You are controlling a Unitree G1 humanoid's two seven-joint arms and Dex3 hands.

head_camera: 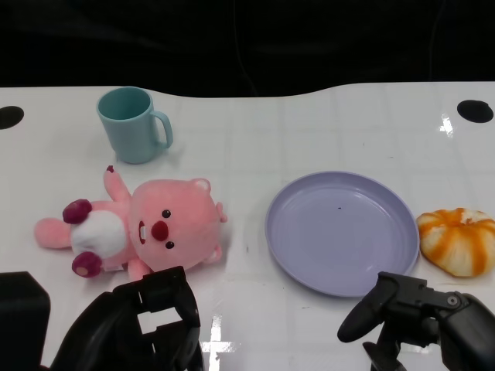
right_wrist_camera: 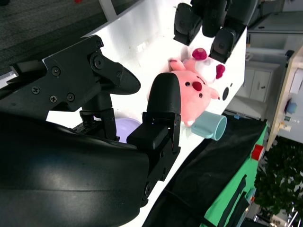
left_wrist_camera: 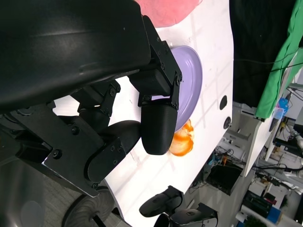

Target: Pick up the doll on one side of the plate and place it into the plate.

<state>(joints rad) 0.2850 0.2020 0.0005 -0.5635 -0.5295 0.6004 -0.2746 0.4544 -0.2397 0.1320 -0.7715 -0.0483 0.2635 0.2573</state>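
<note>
Your pink plush doll (head_camera: 147, 228) lies on its back on the white table (head_camera: 309, 124), left of the lavender plate (head_camera: 342, 232) and apart from it. The left hand (head_camera: 147, 325) sits just in front of the doll, fingers spread, holding nothing. The right hand (head_camera: 414, 317) is likewise empty, near the plate's front rim. Only your right wrist view catches the teal mug (right_wrist_camera: 209, 126) overlapping the doll's head; the head view shows them apart.

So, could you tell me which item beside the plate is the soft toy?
The pink doll left of the plate; right of it lies an orange-and-white pumpkin.
</note>
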